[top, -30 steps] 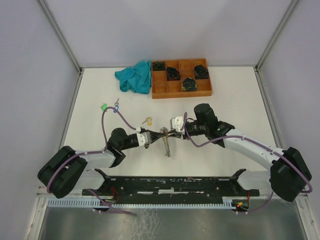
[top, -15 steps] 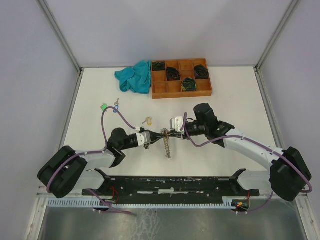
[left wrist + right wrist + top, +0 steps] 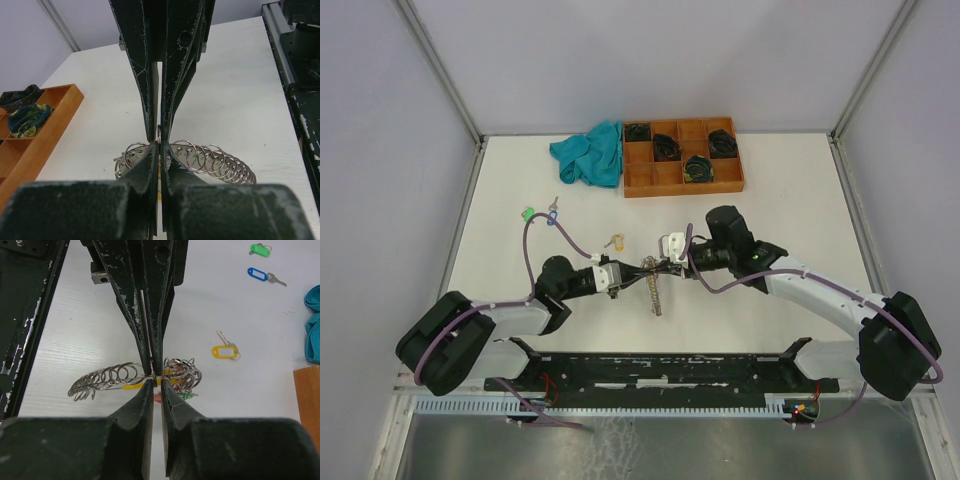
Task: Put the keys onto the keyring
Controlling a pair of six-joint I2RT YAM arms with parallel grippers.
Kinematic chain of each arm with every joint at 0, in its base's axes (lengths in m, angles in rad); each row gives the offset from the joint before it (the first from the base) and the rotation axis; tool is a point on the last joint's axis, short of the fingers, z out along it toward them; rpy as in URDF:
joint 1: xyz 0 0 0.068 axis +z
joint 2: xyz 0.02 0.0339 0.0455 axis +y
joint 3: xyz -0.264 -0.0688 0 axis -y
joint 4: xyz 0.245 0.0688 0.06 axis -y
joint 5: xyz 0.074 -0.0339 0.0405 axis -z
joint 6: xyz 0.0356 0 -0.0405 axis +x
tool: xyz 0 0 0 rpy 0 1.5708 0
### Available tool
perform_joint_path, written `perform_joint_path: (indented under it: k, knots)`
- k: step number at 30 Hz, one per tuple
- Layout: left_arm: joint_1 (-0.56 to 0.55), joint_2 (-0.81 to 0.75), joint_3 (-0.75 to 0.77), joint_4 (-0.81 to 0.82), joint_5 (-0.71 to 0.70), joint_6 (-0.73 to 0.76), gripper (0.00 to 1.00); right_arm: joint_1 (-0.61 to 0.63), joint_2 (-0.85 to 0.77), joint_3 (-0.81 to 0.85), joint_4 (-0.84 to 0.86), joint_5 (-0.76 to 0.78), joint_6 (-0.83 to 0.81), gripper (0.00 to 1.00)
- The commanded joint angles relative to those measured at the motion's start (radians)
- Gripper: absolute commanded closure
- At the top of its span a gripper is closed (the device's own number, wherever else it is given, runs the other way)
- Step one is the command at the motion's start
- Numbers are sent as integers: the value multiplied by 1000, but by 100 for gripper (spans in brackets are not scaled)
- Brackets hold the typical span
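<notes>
Both arms meet nose to nose low over the white counter [image 3: 790,200].
- The left fingers [image 3: 145,167] and right fingers [image 3: 137,402] are both clenched, tips almost touching each other. Each pair pinches the thin silvery metal keyring with a yellow segment [image 3: 132,386].
- We think it's the loop's wire in both pinches, but the contact spot is too thin to be sure.
- A row of silver split rings [image 3: 215,160] trails off the keyring and hangs above the counter.
- Small green and reddish tags [image 3: 186,395] sit bunched at the keyring, partly hidden.
- A silver key with a yellow plastic tag [image 3: 224,351] lies loose near the keyring, on its far side.
- A silver key with a blue tag [image 3: 257,274] and one with a green tag [image 3: 260,249] lie well apart from the keyring, far-left of it and close to each other.
- An orange-brown compartment tray [image 3: 665,178] and a crumpled teal cloth [image 3: 588,153] sit well beyond the keyring at the counter's far edge.
</notes>
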Motion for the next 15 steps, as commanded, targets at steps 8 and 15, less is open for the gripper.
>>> perform_joint_path:
  k: [8, 15]
  knots:
    - [-16, 9, 37, 63, 19, -9, 97, 9, 13, 64, 6, -15, -22, 83]
    - [-27, 9, 58, 6, 14, 2, 97, 16, 27, 80, -24, 0, -39, 84]
